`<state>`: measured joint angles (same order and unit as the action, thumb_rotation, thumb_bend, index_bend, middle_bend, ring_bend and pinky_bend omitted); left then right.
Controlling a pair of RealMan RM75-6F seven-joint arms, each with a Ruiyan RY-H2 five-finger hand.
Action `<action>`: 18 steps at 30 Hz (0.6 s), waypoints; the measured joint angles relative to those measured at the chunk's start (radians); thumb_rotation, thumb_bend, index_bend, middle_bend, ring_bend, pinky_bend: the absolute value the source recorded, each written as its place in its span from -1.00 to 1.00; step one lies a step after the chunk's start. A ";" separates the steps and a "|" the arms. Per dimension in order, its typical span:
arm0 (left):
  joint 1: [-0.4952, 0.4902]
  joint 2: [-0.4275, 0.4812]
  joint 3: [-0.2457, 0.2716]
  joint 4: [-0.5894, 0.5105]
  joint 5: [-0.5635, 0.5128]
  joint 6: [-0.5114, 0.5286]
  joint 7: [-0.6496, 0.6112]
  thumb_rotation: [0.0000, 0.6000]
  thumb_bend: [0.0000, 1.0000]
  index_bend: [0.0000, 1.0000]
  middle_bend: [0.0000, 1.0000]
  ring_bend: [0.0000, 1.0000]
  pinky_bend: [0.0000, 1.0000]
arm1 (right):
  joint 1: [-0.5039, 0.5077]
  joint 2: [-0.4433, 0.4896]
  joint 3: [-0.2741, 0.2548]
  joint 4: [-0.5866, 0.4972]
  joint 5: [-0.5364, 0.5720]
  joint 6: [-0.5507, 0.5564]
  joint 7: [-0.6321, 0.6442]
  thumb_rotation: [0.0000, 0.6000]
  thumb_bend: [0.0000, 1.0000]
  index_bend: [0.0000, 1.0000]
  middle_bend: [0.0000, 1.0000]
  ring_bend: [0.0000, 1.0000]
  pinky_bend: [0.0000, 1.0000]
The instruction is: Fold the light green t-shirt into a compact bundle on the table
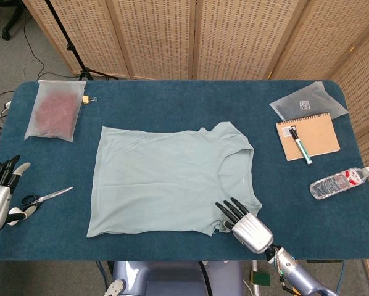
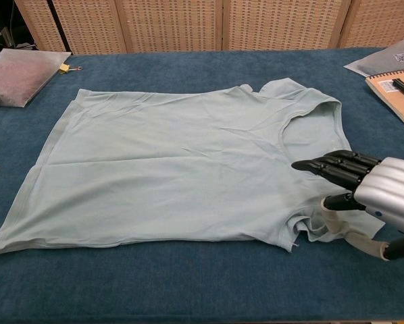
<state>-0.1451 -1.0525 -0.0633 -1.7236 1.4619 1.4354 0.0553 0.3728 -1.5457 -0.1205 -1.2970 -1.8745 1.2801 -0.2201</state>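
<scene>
The table (image 1: 172,98) is carrying the light green t-shirt (image 1: 166,182), which is lying flat and spread near the front edge with its neck toward the robot's right — a layout that suits a first fold. The right hand (image 1: 246,223) is working at the near sleeve: its dark fingers (image 2: 334,165) are lying stretched over the cloth while the thumb is tucking under the rumpled sleeve edge, so it is probably pinching the fabric, though I cannot tell whether the grip is closed. The left hand (image 1: 0,188) is waiting at the table's left edge, fingers apart and holding nothing.

Around the shirt: a bagged red item (image 1: 55,110), a notebook (image 1: 308,135) bearing a pen (image 1: 300,145), a water bottle (image 1: 340,182) — all well apart. Scissors (image 1: 42,198) are lying just beside the left hand, nothing blocking the fold.
</scene>
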 measured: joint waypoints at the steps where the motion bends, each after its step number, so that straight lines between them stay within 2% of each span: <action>1: 0.000 -0.001 0.000 0.000 -0.001 -0.001 0.002 1.00 -1.00 -1.00 -1.00 -1.00 -1.00 | 0.000 0.000 0.000 0.001 0.001 0.000 0.002 1.00 -0.12 0.04 -1.00 -1.00 -0.89; 7: -0.002 -0.005 0.000 0.000 -0.004 -0.004 0.011 1.00 -1.00 -1.00 -1.00 -1.00 -1.00 | 0.002 -0.006 -0.002 0.017 0.005 0.008 0.009 1.00 -0.09 0.18 -1.00 -1.00 -0.89; 12: -0.005 -0.009 0.002 0.002 0.000 -0.009 0.015 1.00 -1.00 -1.00 -1.00 -1.00 -1.00 | 0.003 -0.013 -0.009 0.032 0.000 0.019 0.029 1.00 0.03 0.20 -1.00 -1.00 -0.89; 18: -0.016 -0.032 0.018 0.050 0.100 0.012 -0.023 1.00 -1.00 -1.00 -1.00 -1.00 -1.00 | 0.008 -0.015 -0.014 0.044 -0.009 0.039 0.068 1.00 0.03 0.22 -1.00 -1.00 -0.89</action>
<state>-0.1608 -1.0841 -0.0448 -1.6739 1.5621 1.4473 0.0326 0.3806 -1.5610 -0.1346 -1.2526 -1.8837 1.3194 -0.1523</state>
